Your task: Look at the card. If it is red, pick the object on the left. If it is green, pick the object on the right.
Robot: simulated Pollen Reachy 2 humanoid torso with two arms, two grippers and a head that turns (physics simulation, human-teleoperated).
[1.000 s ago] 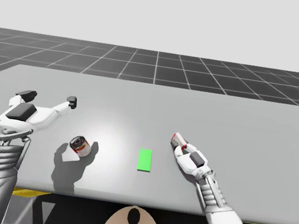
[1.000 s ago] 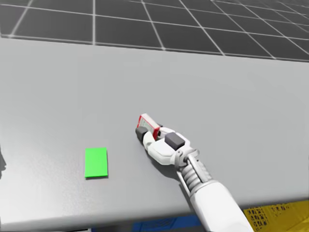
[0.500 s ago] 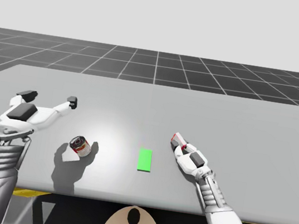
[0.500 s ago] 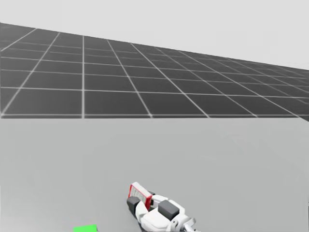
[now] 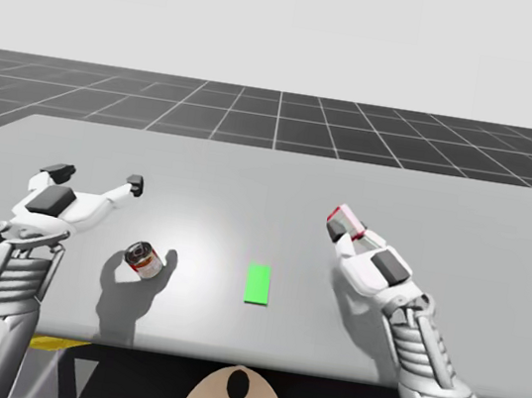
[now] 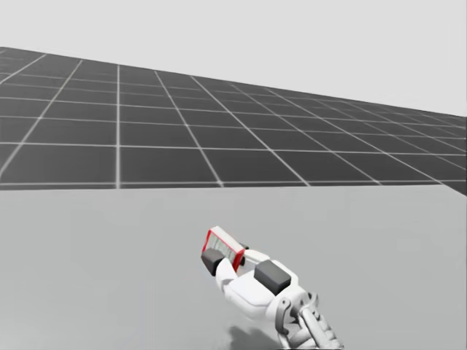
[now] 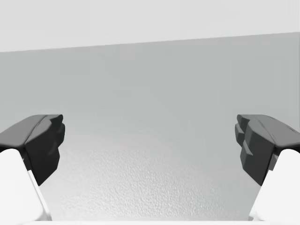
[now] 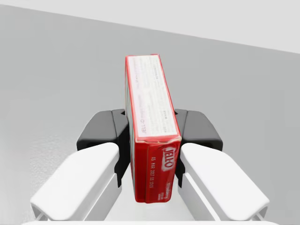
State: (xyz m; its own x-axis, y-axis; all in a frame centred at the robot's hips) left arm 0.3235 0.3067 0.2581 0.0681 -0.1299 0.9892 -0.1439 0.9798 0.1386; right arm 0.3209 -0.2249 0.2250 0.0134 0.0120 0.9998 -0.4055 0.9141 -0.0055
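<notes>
A green card [image 5: 257, 284] lies flat near the table's front middle. Left of it a small red and white can [image 5: 142, 258] stands upright. My right gripper [image 5: 342, 228] is shut on a slim red box [image 5: 346, 217] and holds it above the table, right of the card. In the right wrist view the red box [image 8: 150, 136] stands on edge, with both dark pads [image 8: 194, 129] of the gripper [image 8: 149, 123] pressed to its sides. The head view shows the same box [image 6: 222, 248] in that gripper [image 6: 219, 259]. My left gripper [image 5: 95, 178] hovers open behind the can; nothing lies between its fingers [image 7: 42, 143].
The grey table [image 5: 444, 216] stretches wide behind and to the right of the held box. A dark gridded floor lies beyond its far edge. The table's front edge runs just below the card.
My right gripper has risen off the table with the red box and moved slightly right. My head has turned upward. The left arm has shifted only slightly.
</notes>
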